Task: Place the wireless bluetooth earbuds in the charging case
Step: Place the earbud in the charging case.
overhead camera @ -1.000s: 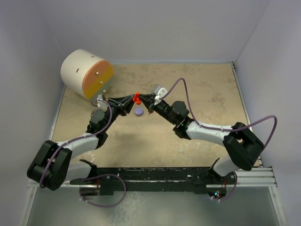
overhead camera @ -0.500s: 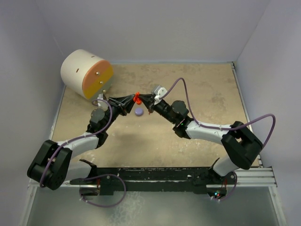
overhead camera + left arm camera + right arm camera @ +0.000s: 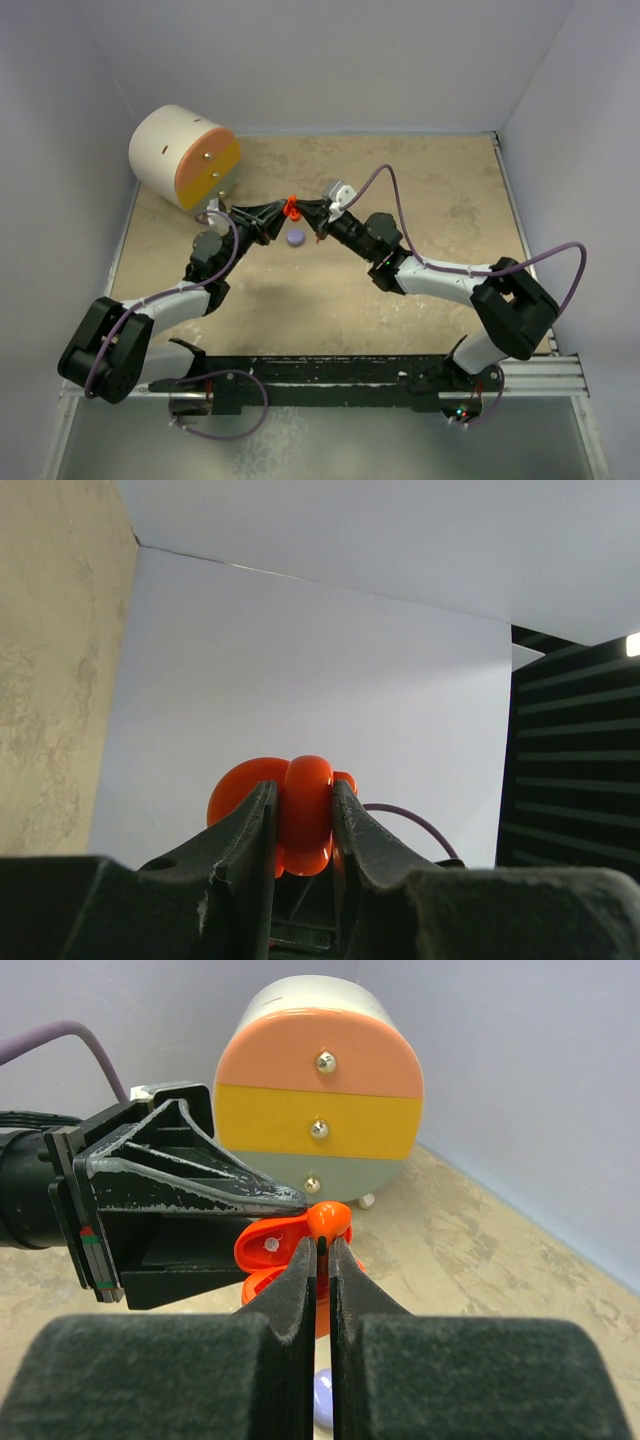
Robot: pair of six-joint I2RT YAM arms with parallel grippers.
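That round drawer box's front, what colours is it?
Peach, yellow and grey-green bands on the drawer box, clearest in the right wrist view.

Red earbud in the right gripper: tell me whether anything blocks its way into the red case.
Nothing visible does. The right gripper pinches the red earbud right at the open red case, which the left gripper clamps. The lavender disc lies below them.

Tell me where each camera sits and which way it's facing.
Top external: above and behind the arms, looking down at the table; both arms show, left gripper and right gripper meeting at the red case.
Left wrist: behind the left gripper, looking along its fingers past the red case to a white wall.
Right wrist: behind the right gripper, looking along its fingers at the left gripper and round drawer unit.
All share the red case.
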